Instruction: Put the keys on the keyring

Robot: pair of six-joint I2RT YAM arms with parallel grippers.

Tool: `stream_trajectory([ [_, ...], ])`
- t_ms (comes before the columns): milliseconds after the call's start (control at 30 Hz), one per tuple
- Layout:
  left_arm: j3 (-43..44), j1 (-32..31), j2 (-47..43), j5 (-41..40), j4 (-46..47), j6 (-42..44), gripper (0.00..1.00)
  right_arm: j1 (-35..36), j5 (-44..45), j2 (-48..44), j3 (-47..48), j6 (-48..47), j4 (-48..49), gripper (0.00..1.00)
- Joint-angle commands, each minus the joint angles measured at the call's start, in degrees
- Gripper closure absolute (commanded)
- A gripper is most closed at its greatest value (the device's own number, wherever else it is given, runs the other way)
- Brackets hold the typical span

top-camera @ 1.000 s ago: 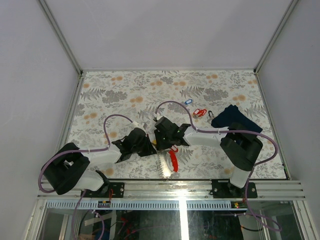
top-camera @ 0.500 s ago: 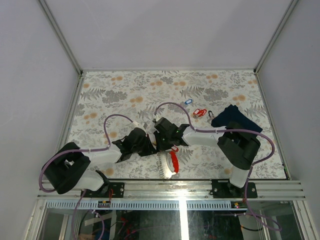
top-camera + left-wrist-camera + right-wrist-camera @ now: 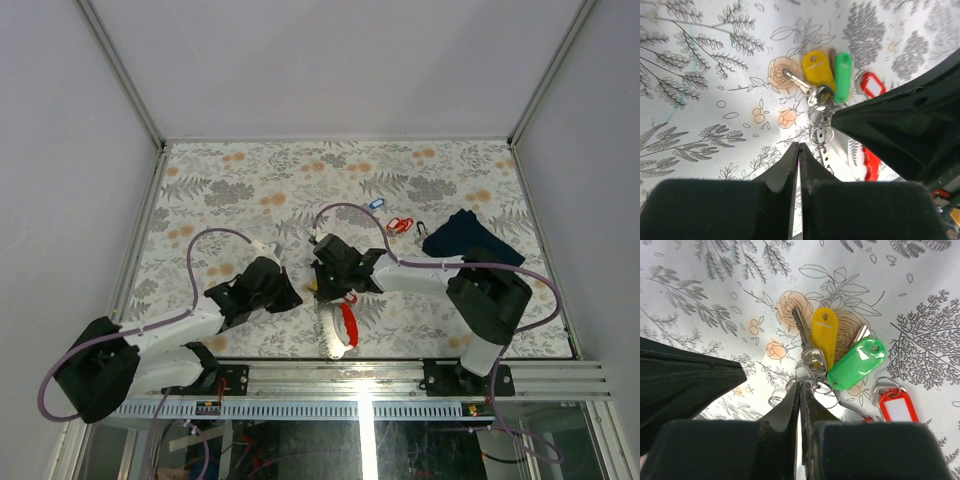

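A bunch of keys lies on the floral table: a silver key (image 3: 801,332), a yellow tag (image 3: 825,335), a green tag (image 3: 857,365) and a red tag (image 3: 895,407), joined by wire keyrings (image 3: 827,390). My right gripper (image 3: 800,384) is shut, its tips pinched on a ring of that bunch. My left gripper (image 3: 798,145) is shut and empty, just short of the rings (image 3: 820,132). In the top view, the left gripper (image 3: 296,298) sits left of the right gripper (image 3: 322,286). More keys with a blue tag (image 3: 376,203) and red tags (image 3: 400,225) lie farther back.
A red-handled tool with a metal blade (image 3: 330,338) lies just in front of the bunch. A dark navy folded cloth (image 3: 470,240) lies at the right, with a small black item (image 3: 425,228) beside it. The right gripper's body (image 3: 900,125) fills the left wrist view's right side.
My left arm has drawn back to the left, and its gripper has come away from the right gripper. The right gripper has stayed over the key bunch.
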Motion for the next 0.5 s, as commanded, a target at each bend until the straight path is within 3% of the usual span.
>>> stream_trajectory([
  [0,0.44,0.17,-6.19,-5.11,-6.96,2.17,1.00,-0.87,1.85,-7.27,-0.23,-2.23,1.33,1.00],
  [100,-0.07,0.13,-5.90,-4.16,-6.61,2.48,1.00,-0.95,0.98,-7.81,-0.02,-2.83,0.54,1.00],
  [300,-1.31,0.16,0.65,-0.06,-0.76,1.90,1.00,-0.95,0.29,-8.94,-2.40,-0.38,0.56,0.77],
  [467,-0.97,0.10,4.92,1.74,2.87,1.74,1.00,-0.90,-1.09,-9.32,-4.85,3.31,1.48,0.71],
])
